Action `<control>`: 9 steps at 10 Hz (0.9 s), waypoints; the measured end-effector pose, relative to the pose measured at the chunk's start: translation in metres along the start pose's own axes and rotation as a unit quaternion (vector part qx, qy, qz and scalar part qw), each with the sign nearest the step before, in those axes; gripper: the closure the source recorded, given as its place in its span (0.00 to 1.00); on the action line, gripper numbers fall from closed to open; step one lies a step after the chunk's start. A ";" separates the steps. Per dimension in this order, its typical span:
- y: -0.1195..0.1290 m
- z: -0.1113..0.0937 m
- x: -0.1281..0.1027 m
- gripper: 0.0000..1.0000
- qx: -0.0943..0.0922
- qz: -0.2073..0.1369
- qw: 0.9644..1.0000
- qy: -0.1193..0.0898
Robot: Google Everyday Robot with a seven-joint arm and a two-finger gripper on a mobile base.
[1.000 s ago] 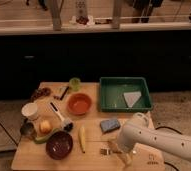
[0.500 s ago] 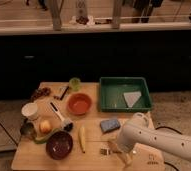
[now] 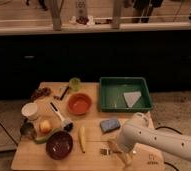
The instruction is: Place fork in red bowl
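The red bowl [image 3: 79, 104] stands near the middle of the wooden table [image 3: 94, 162], left of the green tray. A small silvery fork [image 3: 105, 150] lies near the table's front edge, right of the banana. My gripper [image 3: 120, 153] is at the end of the white arm that reaches in from the right. It is low over the table, right at the fork's right end. The fork's handle end is hidden by the gripper.
A green tray [image 3: 109, 97] with a pale cloth stands at the back right. A blue sponge [image 3: 109, 124] lies behind the gripper. A banana [image 3: 82, 138], a dark bowl [image 3: 59, 145], a black-and-white utensil [image 3: 60, 116], a white cup [image 3: 30, 110] and a green cup [image 3: 75, 83] fill the left half.
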 end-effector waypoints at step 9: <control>-0.006 -0.002 -0.012 0.36 -0.007 0.020 1.000 -0.003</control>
